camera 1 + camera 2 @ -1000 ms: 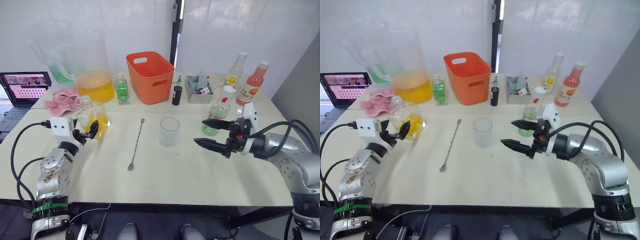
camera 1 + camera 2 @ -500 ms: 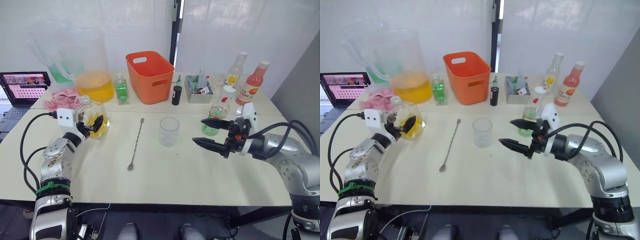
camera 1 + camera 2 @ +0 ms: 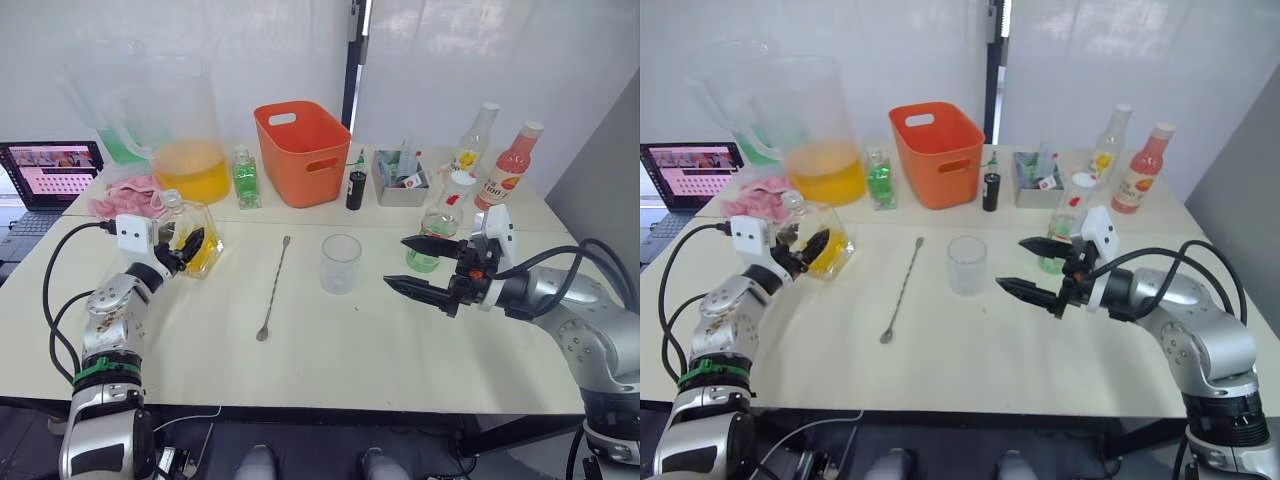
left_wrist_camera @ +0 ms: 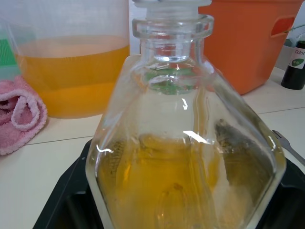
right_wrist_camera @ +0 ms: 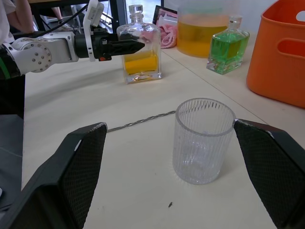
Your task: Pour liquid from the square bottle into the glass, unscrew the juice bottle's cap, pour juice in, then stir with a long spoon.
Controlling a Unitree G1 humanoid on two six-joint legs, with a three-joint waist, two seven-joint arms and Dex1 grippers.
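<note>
On table [image 3: 400, 340]: square bottle [image 3: 190, 235] between left gripper [image 3: 186, 247] fingers (upright).

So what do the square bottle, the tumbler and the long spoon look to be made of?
Square bottle: likely thick clear glass, with faceted faces and bright glints. Tumbler: clear and finely ribbed, glass or plastic, hard to say. Long spoon: thin silvery metal, seemingly polished.

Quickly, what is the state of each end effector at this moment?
Left end effector: closed, fingers either side of the square bottle, shut on it.
Right end effector: open, holding nothing, facing the glass.
</note>
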